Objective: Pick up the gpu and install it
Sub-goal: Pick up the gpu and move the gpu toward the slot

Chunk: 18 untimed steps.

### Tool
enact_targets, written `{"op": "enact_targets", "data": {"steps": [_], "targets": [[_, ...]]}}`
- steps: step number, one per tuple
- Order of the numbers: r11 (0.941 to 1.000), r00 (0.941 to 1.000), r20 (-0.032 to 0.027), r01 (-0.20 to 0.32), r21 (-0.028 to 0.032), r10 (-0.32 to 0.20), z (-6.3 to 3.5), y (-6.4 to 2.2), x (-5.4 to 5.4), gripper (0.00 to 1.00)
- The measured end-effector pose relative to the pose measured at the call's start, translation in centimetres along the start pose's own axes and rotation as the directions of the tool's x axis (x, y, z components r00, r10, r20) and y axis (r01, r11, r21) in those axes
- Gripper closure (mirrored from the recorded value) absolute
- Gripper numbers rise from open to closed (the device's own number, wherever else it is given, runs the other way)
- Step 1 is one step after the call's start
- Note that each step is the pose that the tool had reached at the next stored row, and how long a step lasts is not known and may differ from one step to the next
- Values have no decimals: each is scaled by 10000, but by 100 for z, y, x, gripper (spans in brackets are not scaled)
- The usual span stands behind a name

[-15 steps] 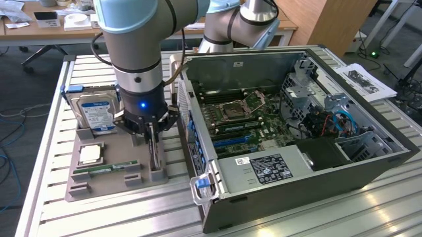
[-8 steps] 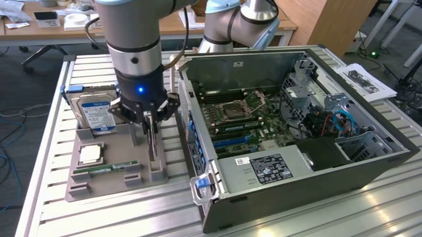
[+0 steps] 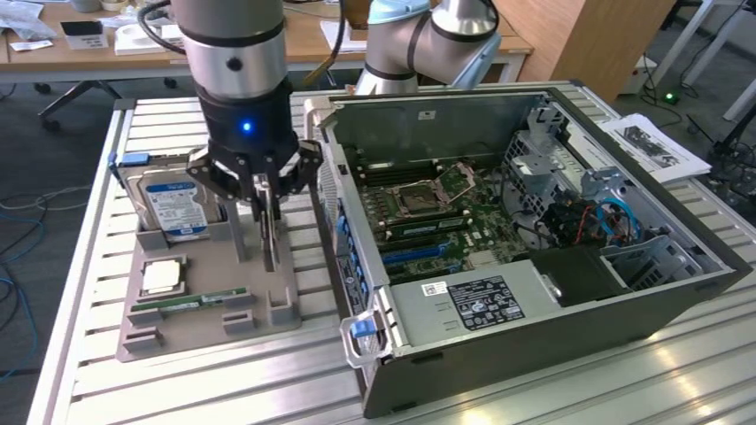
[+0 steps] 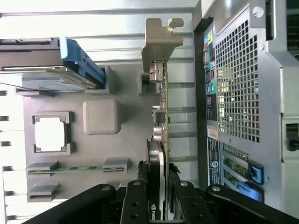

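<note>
Gpu point(image 3: 269, 237), a thin dark card with a silver metal end bracket, is held in the air above the right side of a grey moulded tray point(image 3: 201, 335) on a ribbed metal table point(image 3: 236, 385). From the exterior view's left across the tray: a silver hard drive point(image 3: 175, 204) with a blue-white label stands upright at the far end. Nearer lie a flat square chip point(image 3: 162, 276) and a narrow green RAM stick point(image 3: 189, 304). Next comes the gpu, its top edge inside the black gripper point(image 3: 262, 190), whose jaws are closed on the card from either side. On the exterior view's right, an open steel case point(image 3: 497, 354) lies on its side, its green motherboard point(image 3: 437, 208) exposed.
</note>
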<state>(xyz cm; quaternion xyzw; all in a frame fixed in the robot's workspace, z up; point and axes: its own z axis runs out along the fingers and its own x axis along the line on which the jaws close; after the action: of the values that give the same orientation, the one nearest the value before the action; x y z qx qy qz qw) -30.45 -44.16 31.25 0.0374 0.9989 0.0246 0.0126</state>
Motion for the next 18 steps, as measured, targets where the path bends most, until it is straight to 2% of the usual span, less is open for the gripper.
{"op": "enact_targets", "data": {"steps": [18], "targets": [[10000, 10000, 1, 0, -1, 0, -815, 41, -22, 73]]}}
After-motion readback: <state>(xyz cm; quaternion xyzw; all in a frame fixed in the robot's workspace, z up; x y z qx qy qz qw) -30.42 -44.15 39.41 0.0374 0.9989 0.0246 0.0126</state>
